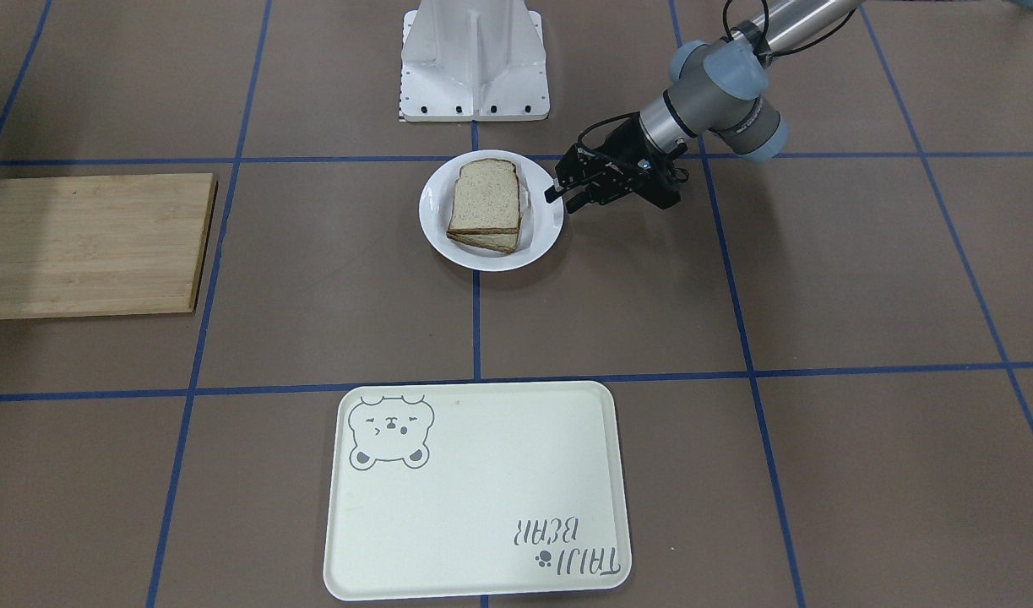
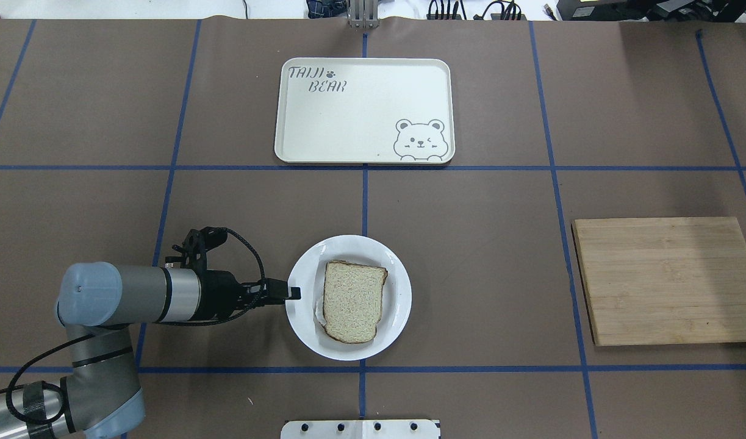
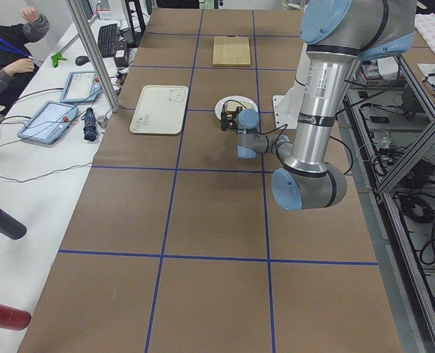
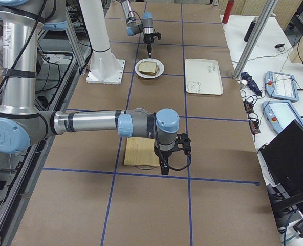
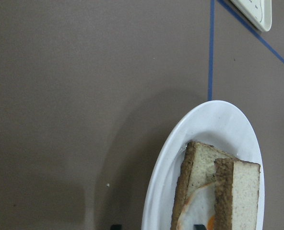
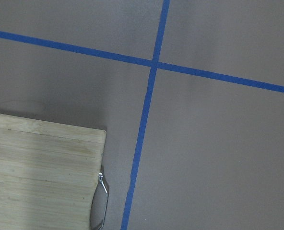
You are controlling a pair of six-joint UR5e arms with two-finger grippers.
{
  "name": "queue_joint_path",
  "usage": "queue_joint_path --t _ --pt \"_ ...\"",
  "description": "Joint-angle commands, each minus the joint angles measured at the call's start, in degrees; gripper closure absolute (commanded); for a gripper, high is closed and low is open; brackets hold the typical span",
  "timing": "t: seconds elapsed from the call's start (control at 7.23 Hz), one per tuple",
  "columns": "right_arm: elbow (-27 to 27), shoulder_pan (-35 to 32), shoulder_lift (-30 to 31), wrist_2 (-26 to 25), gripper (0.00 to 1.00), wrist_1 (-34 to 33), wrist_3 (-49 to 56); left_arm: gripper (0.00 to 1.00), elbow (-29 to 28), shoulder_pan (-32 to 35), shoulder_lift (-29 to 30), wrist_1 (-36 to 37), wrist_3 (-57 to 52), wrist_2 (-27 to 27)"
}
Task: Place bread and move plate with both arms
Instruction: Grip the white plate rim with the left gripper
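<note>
Two slices sit stacked on the plate, with the bread on top and egg beneath. Left fingers are spread and empty, straddling the rim on their side. The right fingers, by the board, are spread too. The plate looks stiff, glossy and slick, so pinch opposite rims and keep it level, since the soft, light stack could slide.

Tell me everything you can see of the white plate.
The plate is round, glossy white, perhaps ceramic, with a wide rim. It lies flat on the brown table, over a blue tape line. It carries the bread on top of a second slice, with fried egg between. The left gripper is at its rim, jaws open astride the edge; contact is unclear.
</note>
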State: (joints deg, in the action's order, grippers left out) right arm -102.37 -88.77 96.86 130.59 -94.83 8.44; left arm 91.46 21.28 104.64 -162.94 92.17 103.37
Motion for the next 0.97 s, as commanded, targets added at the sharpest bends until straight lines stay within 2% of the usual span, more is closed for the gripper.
queue_joint_path --t 0.0,0.14,0.28,0.42,0.55,0.69,0.83 --pt "0.0 0.0 0.0 0.0 0.0 0.0 0.0 0.52 -3.5 -1.8 0.2 -6.1 -0.1 -2.0" --pt "0.2 0.0 0.0 -0.1 0.0 0.0 0.0 0.53 -4.1 -2.5 1.1 -7.0 0.1 -2.5" --pt "0.1 0.1 0.0 0.0 0.0 0.0 -0.1 0.59 -4.4 -2.6 2.1 -6.8 0.2 -2.5" --pt "0.1 0.0 0.0 0.0 0.0 0.0 -0.1 0.67 -4.7 -2.6 2.2 -7.1 0.2 -2.4" --pt "0.2 0.1 0.0 0.0 0.0 0.0 -0.2 0.83 -4.8 -2.6 2.2 -7.1 0.2 -2.4" --pt "0.2 0.0 0.0 0.0 0.0 0.0 -0.3 0.94 -5.2 -2.6 2.2 -7.2 0.2 -2.3" --pt "0.1 0.0 0.0 0.0 0.0 0.0 -0.2 1.0 -5.1 -2.6 2.2 -7.4 0.2 -2.3"
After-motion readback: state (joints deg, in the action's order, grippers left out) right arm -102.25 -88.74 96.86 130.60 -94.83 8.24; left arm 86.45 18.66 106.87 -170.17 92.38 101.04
